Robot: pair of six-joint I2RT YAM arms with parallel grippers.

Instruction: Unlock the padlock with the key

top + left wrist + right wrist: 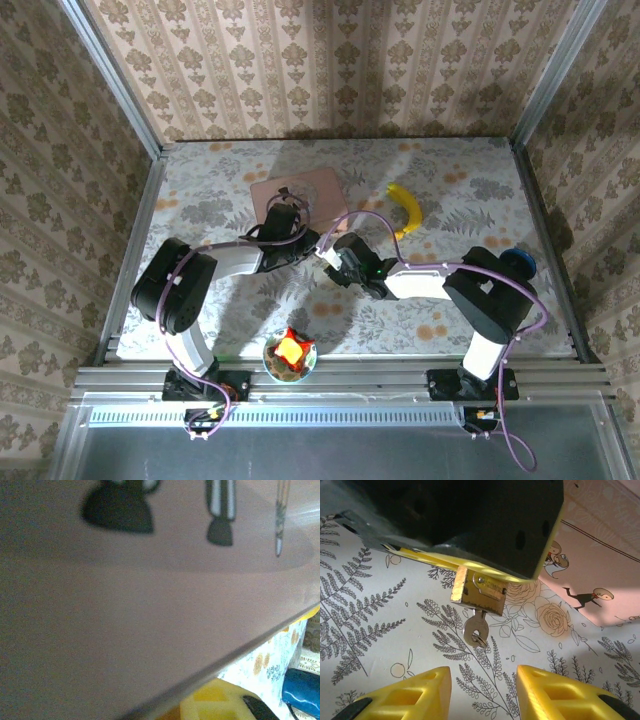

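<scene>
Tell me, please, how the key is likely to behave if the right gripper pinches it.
The key looks like thin flat metal, so probably stiff yet slippery in the right gripper. It sits in the padlock, which the left gripper seems to clamp, so it should turn rather than swing. Its small head offers little to grip.

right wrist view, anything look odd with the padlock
The key sticks out of the padlock with nothing holding it: the right gripper is open just short of it, clear of it. The left gripper clamps the padlock. Nothing looks damaged.
</scene>
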